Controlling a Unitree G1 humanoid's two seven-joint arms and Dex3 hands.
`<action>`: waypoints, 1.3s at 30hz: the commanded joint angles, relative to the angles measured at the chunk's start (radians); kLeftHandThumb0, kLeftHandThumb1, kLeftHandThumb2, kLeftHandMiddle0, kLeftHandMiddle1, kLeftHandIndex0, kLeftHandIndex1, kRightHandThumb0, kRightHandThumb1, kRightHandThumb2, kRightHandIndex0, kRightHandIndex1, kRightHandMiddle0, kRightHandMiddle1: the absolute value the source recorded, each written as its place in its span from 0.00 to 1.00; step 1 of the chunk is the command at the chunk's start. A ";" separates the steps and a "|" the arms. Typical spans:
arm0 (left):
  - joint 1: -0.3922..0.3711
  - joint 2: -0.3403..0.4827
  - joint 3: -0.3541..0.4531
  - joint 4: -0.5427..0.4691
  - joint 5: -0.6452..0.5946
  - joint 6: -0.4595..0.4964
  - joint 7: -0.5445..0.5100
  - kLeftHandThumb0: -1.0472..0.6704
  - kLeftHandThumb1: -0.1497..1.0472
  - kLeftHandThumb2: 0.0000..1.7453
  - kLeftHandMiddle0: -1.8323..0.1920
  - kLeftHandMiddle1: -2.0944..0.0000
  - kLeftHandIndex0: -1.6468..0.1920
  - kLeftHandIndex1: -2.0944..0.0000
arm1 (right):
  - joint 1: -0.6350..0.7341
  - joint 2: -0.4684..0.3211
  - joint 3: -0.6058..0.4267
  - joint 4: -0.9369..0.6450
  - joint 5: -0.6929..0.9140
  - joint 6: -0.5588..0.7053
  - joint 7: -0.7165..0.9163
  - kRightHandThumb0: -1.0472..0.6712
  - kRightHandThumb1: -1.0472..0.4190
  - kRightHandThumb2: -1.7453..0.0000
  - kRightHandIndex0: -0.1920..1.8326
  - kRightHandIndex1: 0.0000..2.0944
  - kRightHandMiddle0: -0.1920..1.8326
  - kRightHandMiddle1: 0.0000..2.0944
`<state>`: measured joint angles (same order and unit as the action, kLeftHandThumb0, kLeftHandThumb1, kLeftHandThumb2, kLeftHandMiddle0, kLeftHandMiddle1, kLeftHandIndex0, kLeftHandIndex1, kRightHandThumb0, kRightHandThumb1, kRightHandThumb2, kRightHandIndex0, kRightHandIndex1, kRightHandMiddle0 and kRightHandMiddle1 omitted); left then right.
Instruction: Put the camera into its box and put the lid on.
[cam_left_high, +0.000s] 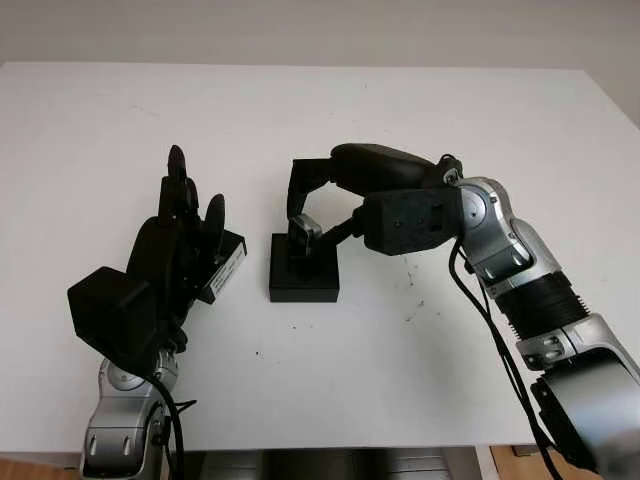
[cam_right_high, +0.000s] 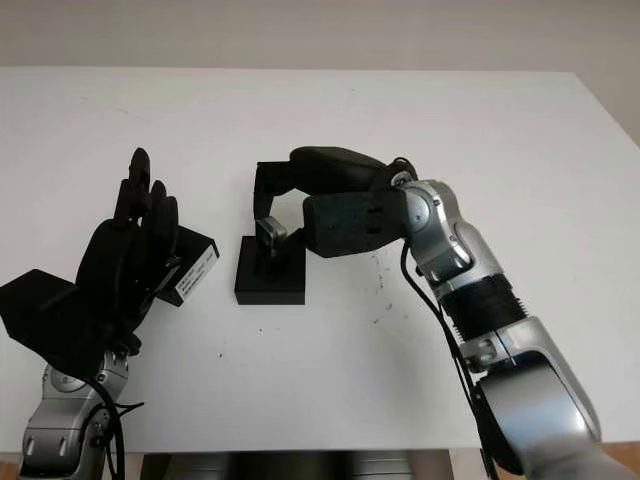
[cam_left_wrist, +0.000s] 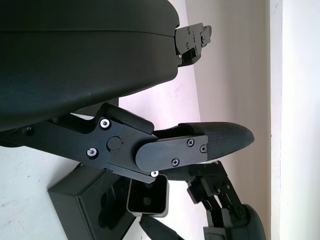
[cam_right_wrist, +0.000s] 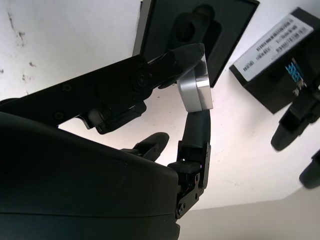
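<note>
Small silver camera (cam_right_wrist: 196, 92) pinched between the fingers (cam_right_wrist: 195, 125) of the right hand (cam_left_high: 305, 222), held just above the open black box (cam_left_high: 304, 272). Box flat on the white bench (cam_left_high: 400, 370) near its middle, dark foam insert inside with a shaped recess (cam_right_wrist: 197, 25) showing from the right wrist view. Camera tilted, hanging over the far part of the box; touching the insert or not, cannot tell. Right hand closed around the camera, thumb on one side and the other fingers curved over from the far side, arm (cam_left_high: 520, 270) reaching in from the bottom right across the bench.

Black lid (cam_right_high: 188, 264) just to the left of the box, apart from it, lying on the bench with a white printed label (cam_right_wrist: 272, 42) along its near side edge. Left hand (cam_left_high: 185, 215) over the lid's left part, holding nothing, open, fingers pointing away toward the far edge of the bench. Contact with the lid, cannot tell. Left forearm (cam_left_high: 125, 420) coming up from the bottom left. A few small dark specks (cam_left_high: 410, 317) on the bench to the right of the box.
</note>
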<state>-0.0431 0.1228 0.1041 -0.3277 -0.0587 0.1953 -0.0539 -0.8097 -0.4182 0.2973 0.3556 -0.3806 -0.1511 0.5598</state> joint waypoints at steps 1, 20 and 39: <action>0.002 0.006 0.007 -0.011 -0.006 -0.007 -0.005 0.20 1.00 0.32 1.00 1.00 1.00 1.00 | 0.018 -0.006 -0.026 -0.042 0.021 0.030 0.004 0.34 0.03 0.97 0.30 0.14 0.26 0.73; 0.004 0.008 0.008 -0.014 -0.005 -0.001 -0.010 0.20 1.00 0.32 1.00 1.00 1.00 1.00 | 0.253 0.112 -0.140 -0.257 0.145 0.114 -0.230 0.35 0.03 0.97 0.27 0.16 0.23 0.74; 0.019 0.001 -0.004 -0.009 0.002 -0.012 -0.008 0.18 1.00 0.32 1.00 1.00 1.00 1.00 | 0.550 0.304 -0.140 -0.405 0.143 0.133 -0.503 0.35 0.00 0.97 0.23 0.14 0.20 0.73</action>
<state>-0.0323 0.1241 0.1020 -0.3275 -0.0551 0.1936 -0.0602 -0.2727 -0.1267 0.1573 -0.0228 -0.2463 -0.0073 0.0637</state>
